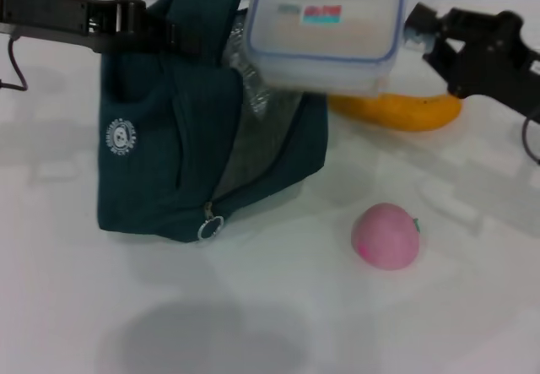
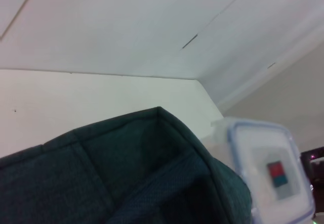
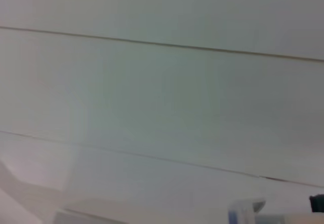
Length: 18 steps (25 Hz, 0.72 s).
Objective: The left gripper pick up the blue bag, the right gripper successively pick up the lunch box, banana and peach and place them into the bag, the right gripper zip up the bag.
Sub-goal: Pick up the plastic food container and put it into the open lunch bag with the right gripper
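The blue bag [image 1: 169, 146] stands on the white table with its mouth open and its silver lining showing. My left gripper [image 1: 179, 35] comes in from the left and is shut on the bag's top edge, holding it up. The lunch box [image 1: 325, 28], clear with a blue-rimmed lid, hangs in the air over the right side of the bag's opening, and my right gripper [image 1: 411, 28] is shut on its right end. The left wrist view shows the bag's fabric [image 2: 126, 173] and the lunch box [image 2: 268, 176] beside it. The banana [image 1: 396, 111] lies behind the box. The peach [image 1: 386, 235] sits in front, to the right.
The metal ring zip pull [image 1: 209, 227] hangs at the bag's lower front corner. A round white logo [image 1: 121, 136] marks the bag's left face. White table surface [image 1: 253, 323] extends in front of the bag. A cable loops down at the far right [image 1: 530, 142].
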Motion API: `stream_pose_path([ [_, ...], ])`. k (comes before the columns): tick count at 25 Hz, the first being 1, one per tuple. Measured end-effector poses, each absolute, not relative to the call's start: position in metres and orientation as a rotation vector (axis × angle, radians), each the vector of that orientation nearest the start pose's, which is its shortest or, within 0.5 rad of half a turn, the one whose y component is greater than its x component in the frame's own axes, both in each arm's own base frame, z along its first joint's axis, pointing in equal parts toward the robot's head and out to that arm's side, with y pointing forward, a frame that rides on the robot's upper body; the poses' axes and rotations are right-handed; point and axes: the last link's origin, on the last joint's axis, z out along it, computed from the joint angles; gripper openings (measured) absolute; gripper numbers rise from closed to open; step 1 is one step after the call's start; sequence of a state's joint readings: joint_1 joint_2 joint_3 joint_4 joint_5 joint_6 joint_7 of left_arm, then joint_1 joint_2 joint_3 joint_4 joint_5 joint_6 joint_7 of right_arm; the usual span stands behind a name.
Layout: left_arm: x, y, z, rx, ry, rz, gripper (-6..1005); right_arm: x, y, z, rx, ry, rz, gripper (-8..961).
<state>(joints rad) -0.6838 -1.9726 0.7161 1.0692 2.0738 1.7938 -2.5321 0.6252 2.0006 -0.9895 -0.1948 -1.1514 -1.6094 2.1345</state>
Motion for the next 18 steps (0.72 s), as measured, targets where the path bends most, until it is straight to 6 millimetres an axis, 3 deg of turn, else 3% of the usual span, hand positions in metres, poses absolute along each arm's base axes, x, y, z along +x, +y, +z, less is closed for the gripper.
stream_pose_path([
  [18, -0.177, 0.371, 0.086, -2.647, -1.505, -0.605, 39, 0.170, 0.372, -0.034, -2.357, 1.941, 1.432, 179],
])
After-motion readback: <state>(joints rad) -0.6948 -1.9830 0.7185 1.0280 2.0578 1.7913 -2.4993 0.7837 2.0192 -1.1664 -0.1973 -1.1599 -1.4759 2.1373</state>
